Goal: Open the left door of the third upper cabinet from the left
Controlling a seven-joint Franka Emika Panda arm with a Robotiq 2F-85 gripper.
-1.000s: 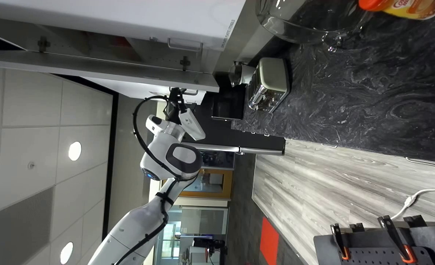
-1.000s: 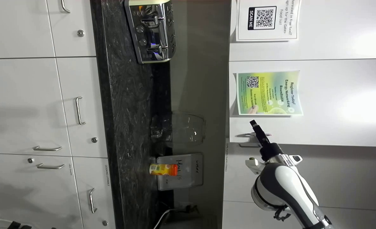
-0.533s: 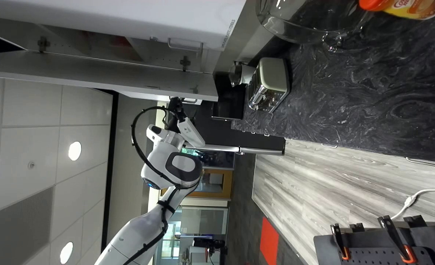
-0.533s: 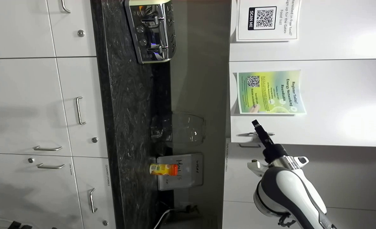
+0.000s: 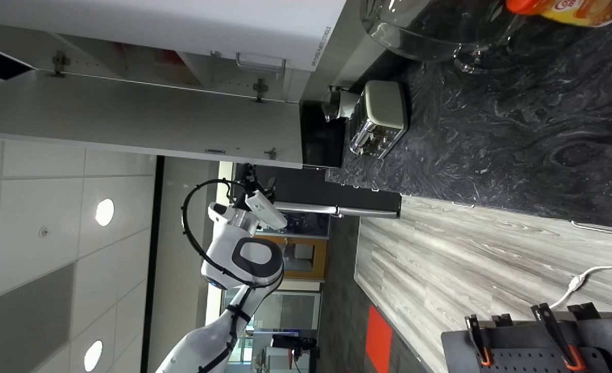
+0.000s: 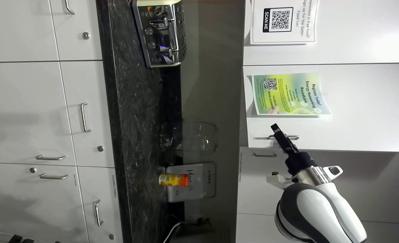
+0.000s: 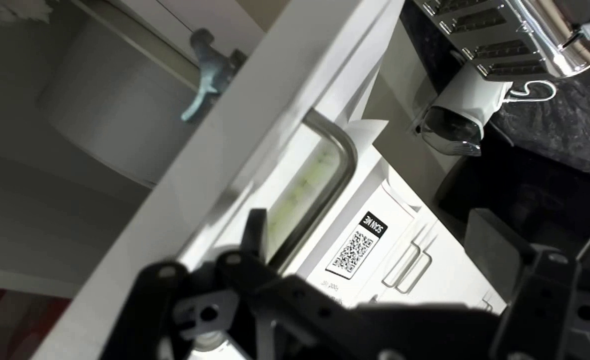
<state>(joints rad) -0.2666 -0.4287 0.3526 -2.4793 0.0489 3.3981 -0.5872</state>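
The exterior pictures stand sideways. The left door (image 6: 354,108) is a white panel with a green flyer and stands partly open; its inner face (image 5: 181,119) shows in an exterior view. Behind it is the third upper cabinet (image 5: 223,72), its shelf and hinges visible. My gripper (image 6: 275,128) is at the door's metal handle (image 6: 292,137). In the wrist view the gripper (image 7: 374,237) is open, fingers wide apart. One finger sits inside the handle (image 7: 342,172) loop, between bar and door face; the other is free beyond the bar. Whether the finger touches the bar is unclear.
The cabinet's shut right door (image 5: 155,26) has its own handle (image 5: 260,63). Below, on the dark counter (image 5: 518,129), stand a toaster (image 5: 383,111), a glass jar (image 5: 420,36) and a yellow bottle (image 5: 580,11). A neighbouring door carries a QR sheet (image 6: 282,22).
The left door has swung further open, and more of its inner face shows. My gripper has moved outward from the cabinets along with its handle.
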